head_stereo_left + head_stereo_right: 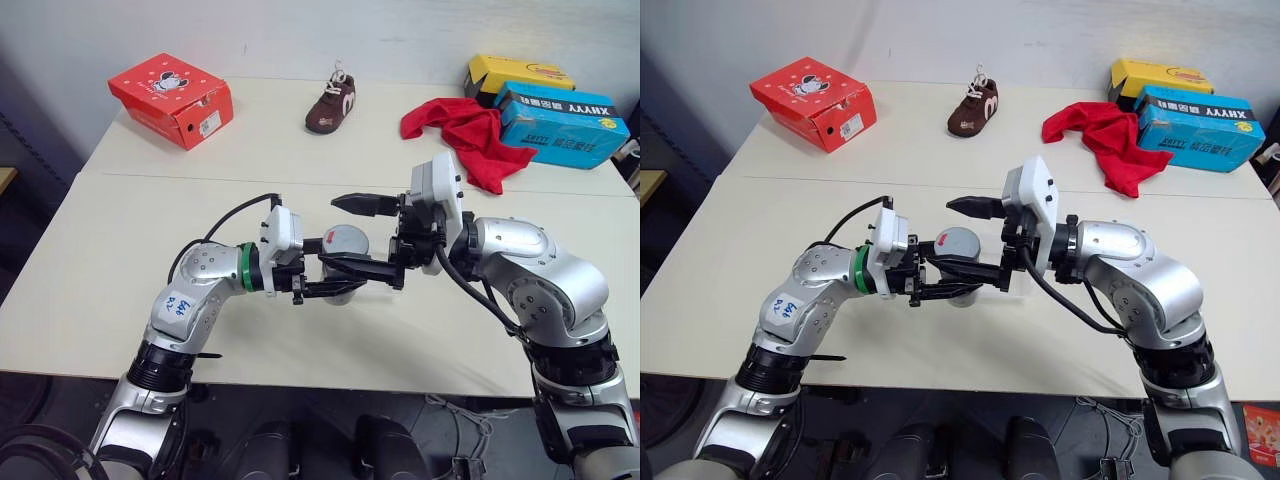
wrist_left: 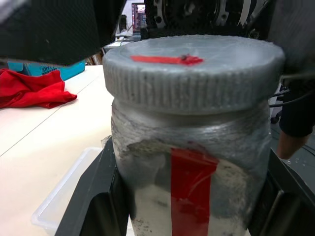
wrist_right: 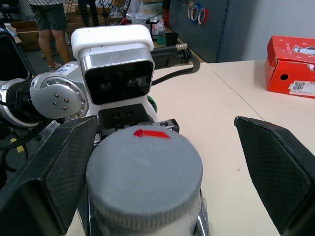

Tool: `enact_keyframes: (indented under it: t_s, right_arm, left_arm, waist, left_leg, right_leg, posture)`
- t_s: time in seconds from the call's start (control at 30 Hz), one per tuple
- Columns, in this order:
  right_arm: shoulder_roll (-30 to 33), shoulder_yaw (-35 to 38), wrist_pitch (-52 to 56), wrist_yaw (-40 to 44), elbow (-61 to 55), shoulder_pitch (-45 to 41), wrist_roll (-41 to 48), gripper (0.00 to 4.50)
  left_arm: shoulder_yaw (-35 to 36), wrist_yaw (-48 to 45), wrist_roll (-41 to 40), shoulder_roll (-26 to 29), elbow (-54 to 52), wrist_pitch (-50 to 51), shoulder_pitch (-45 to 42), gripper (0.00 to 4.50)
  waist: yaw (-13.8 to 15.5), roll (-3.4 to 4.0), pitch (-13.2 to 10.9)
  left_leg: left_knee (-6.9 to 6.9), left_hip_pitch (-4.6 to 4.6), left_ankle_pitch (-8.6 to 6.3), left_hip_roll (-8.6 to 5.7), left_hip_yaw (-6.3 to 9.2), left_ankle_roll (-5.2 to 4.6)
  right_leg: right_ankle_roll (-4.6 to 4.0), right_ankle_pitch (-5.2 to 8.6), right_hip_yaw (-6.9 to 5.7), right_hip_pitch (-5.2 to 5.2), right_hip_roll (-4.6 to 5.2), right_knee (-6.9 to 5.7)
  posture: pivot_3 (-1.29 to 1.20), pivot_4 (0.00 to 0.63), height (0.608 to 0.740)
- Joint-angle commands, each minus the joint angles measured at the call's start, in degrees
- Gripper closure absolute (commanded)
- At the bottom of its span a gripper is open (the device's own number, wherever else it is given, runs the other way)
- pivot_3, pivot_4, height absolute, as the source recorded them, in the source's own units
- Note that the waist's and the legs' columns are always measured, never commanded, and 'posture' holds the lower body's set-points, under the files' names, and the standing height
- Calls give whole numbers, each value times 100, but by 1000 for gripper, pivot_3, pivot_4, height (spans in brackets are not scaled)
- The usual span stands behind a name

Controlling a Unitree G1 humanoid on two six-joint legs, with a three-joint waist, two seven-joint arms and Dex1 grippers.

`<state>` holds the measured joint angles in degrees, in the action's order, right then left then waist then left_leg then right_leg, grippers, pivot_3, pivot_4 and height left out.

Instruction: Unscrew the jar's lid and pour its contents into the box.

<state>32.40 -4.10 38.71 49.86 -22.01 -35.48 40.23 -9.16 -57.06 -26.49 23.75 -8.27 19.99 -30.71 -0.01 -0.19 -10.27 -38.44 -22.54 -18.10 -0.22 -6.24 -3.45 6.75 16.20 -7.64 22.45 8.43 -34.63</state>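
The left claw (image 1: 318, 280) grips the jar (image 1: 340, 250) above the table (image 1: 120, 250). The right claw (image 3: 162, 182) gapes around the lid (image 3: 144, 169); closing off-centre could wrench the jar loose.

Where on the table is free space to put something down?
The near table is bare on both sides of the arms. Between the red shoe box and the shoe is free. The far right is crowded: red cloth, blue box, yellow box.
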Motion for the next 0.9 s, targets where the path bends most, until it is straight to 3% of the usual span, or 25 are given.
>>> enact_keyframes:
  t_s: [0.03,0.37,0.8,0.9]
  right_arm:
    - [88,145,-93,86,-40,-18,-24,11]
    - [62,400,-36,281,-203,36,436,11]
    - [-21,173,315,92,-346,-209,499,11]
    - [-24,165,359,75,-364,-224,519,654]
  left_arm:
    - [70,6,-28,23,-280,-52,29,2156]
    - [67,3,-22,28,-284,-46,38,2156]
    - [51,-31,-48,-2,-241,-32,-14,2156]
    - [68,-36,-104,-21,-255,4,-26,2156]
  waist:
    - [-2,0,0]
    - [1,0,0]
    - [0,0,0]
    - [0,0,0]
  left_leg:
    - [0,0,0,0,0,0]
    - [0,0,0,0,0,0]
    - [0,0,0,0,1,0]
    - [0,0,0,0,3,0]
  right_leg:
    - [0,0,0,0,0,0]
    - [0,0,0,0,1,0]
    - [0,0,1,0,2,0]
    - [0,0,1,0,3,0]
  posture:
    - [0,150,740]
    - [0,150,740]
    - [0,150,740]
    - [0,150,740]
